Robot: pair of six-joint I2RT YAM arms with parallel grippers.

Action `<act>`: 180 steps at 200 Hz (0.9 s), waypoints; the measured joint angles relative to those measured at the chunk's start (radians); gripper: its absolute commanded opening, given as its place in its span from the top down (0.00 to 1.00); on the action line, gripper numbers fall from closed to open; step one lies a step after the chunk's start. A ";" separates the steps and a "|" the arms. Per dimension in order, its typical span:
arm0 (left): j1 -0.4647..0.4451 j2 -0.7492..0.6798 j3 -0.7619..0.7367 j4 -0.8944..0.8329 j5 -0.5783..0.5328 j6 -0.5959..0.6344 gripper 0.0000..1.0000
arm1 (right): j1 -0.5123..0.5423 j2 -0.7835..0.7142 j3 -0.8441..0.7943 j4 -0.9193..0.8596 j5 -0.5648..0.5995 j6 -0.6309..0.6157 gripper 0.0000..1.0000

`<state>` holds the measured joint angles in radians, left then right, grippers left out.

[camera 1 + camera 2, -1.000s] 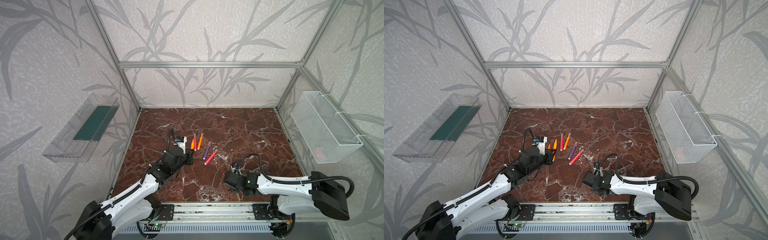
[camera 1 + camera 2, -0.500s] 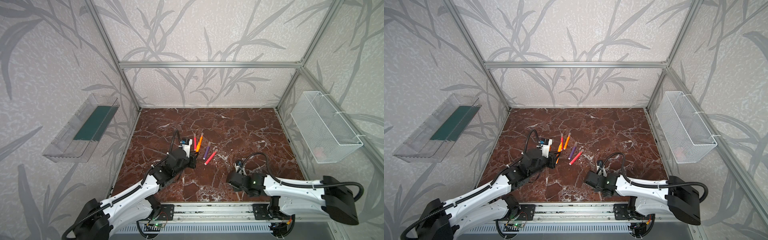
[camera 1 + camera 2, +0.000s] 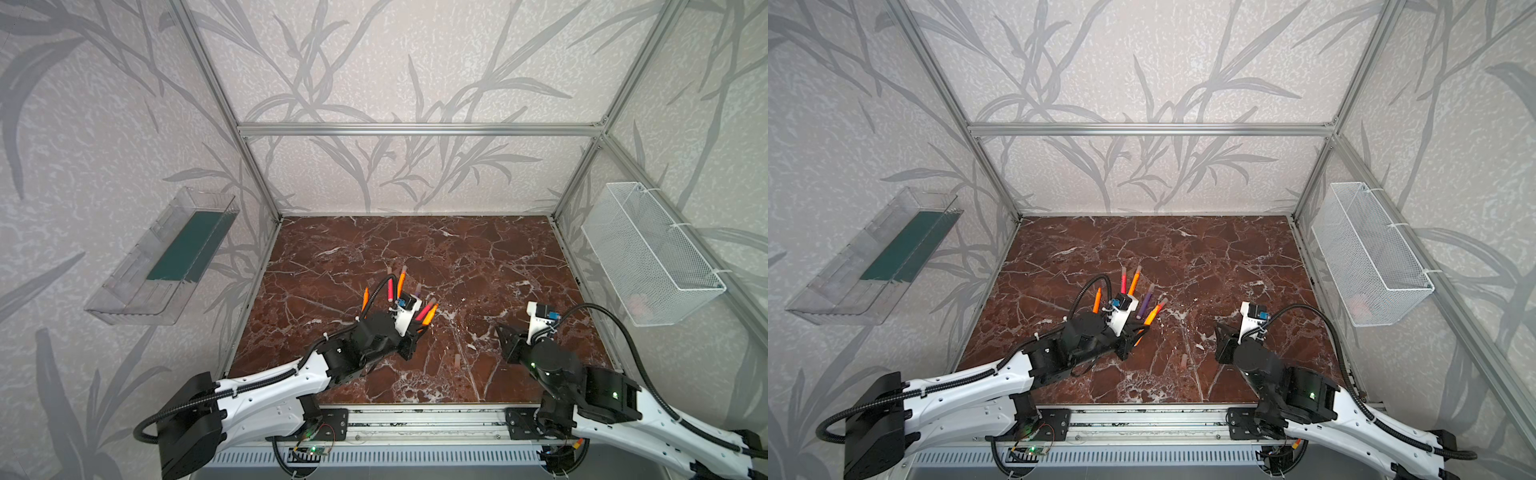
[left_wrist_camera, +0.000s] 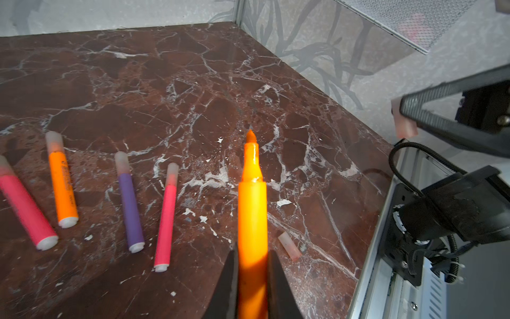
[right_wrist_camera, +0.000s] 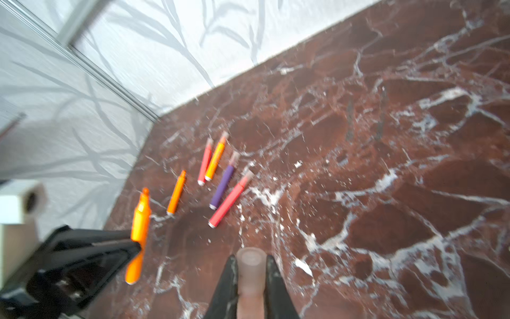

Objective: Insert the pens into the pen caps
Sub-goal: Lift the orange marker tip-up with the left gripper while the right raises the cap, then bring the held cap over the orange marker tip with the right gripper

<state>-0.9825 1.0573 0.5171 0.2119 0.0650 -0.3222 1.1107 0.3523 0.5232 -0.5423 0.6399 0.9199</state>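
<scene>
My left gripper (image 4: 252,254) is shut on an orange pen (image 4: 252,198) whose bare tip points away from the wrist camera; both top views show it raised over the marble floor (image 3: 430,313) (image 3: 1152,313). My right gripper (image 5: 251,259) is shut on a pale pen cap (image 5: 251,273), open end outward, held off the floor to the right of the left gripper (image 3: 415,334). Several capped pens lie in a row: red-pink (image 4: 26,210), orange (image 4: 62,185), purple (image 4: 129,204), pink (image 4: 166,218). An uncapped orange pen (image 5: 176,193) lies left of them. A loose cap (image 3: 457,360) rests between the grippers.
A white wire basket (image 3: 648,257) hangs on the right wall and a clear plastic tray (image 3: 166,257) on the left wall. An aluminium rail (image 3: 415,419) runs along the front edge. Metal frame posts stand at the floor's corners.
The right gripper has shut on a cap and lifted it off the floor, moving right and back. The left gripper has carried the orange pen rightward, away from the row.
</scene>
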 measured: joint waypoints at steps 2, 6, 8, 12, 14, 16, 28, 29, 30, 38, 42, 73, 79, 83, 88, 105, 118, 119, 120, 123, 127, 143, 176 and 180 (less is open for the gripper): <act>0.000 0.003 0.000 0.003 0.005 0.000 1.00 | 0.000 -0.008 -0.003 0.009 0.002 -0.005 1.00; -0.002 0.008 0.000 0.011 0.011 0.000 1.00 | 0.000 -0.023 -0.009 0.026 0.008 -0.013 1.00; -0.002 0.010 0.000 0.015 0.015 0.000 1.00 | 0.000 -0.028 -0.011 0.032 0.010 -0.016 1.00; -0.005 0.016 0.000 0.024 0.023 -0.001 1.00 | 0.000 -0.039 -0.016 0.049 0.013 -0.025 1.00; -0.005 0.019 0.000 0.030 0.027 -0.002 1.00 | 0.000 -0.043 -0.018 0.056 0.015 -0.029 1.00; -0.005 0.022 0.000 0.033 0.030 -0.002 1.00 | 0.000 -0.047 -0.021 0.065 0.016 -0.032 1.00; -0.006 0.039 0.000 0.057 0.052 -0.005 1.00 | 0.000 -0.055 -0.026 0.109 0.018 -0.055 1.00; -0.006 0.039 0.000 0.058 0.053 -0.005 1.00 | 0.000 -0.054 -0.026 0.111 0.018 -0.056 1.00; -0.007 0.041 0.000 0.061 0.055 -0.006 1.00 | 0.000 -0.054 -0.026 0.118 0.018 -0.059 1.00; -0.008 0.050 0.000 0.076 0.066 -0.011 1.00 | 0.000 -0.052 -0.027 0.151 0.016 -0.076 1.00; -0.008 0.053 0.000 0.083 0.072 -0.011 1.00 | 0.000 -0.050 -0.027 0.170 0.014 -0.083 1.00; -0.013 0.068 0.000 0.145 0.109 -0.027 1.00 | 0.000 -0.012 -0.027 0.319 -0.011 -0.134 1.00; -0.013 0.069 0.000 0.156 0.115 -0.030 1.00 | 0.000 0.001 -0.028 0.348 -0.021 -0.140 1.00; -0.013 0.070 0.000 0.162 0.118 -0.031 1.00 | 0.000 0.011 -0.028 0.365 -0.026 -0.144 1.00; -0.013 0.071 0.000 0.168 0.121 -0.033 1.00 | 0.000 0.022 -0.028 0.386 -0.033 -0.148 1.00; -0.016 0.073 0.000 0.183 0.129 -0.037 1.00 | 0.000 0.069 -0.028 0.449 -0.054 -0.154 1.00; -0.019 0.073 0.000 0.188 0.135 -0.038 1.00 | 0.000 0.106 -0.029 0.491 -0.067 -0.154 1.00; -0.019 0.073 0.000 0.188 0.135 -0.038 1.00 | 0.000 0.107 -0.029 0.492 -0.067 -0.154 1.00; -0.020 0.073 0.000 0.188 0.136 -0.038 1.00 | 0.000 0.110 -0.029 0.495 -0.068 -0.154 1.00; -0.021 0.073 0.000 0.189 0.137 -0.038 1.00 | 0.000 0.117 -0.029 0.502 -0.070 -0.154 1.00; -0.023 0.073 0.000 0.189 0.138 -0.038 1.00 | 0.000 0.126 -0.029 0.513 -0.074 -0.154 1.00; -0.025 0.072 0.000 0.190 0.140 -0.038 1.00 | 0.000 0.157 -0.029 0.547 -0.076 -0.150 1.00; -0.032 0.058 0.000 0.189 0.141 -0.038 1.00 | 0.000 0.215 -0.029 0.603 -0.077 -0.127 1.00; -0.032 0.055 0.000 0.188 0.142 -0.038 1.00 | 0.000 0.223 -0.029 0.609 -0.077 -0.125 1.00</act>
<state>-1.0149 1.1122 0.5171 0.4004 0.2066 -0.3599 1.1103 0.5755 0.4942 0.0666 0.5625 0.7948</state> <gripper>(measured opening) 0.148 0.158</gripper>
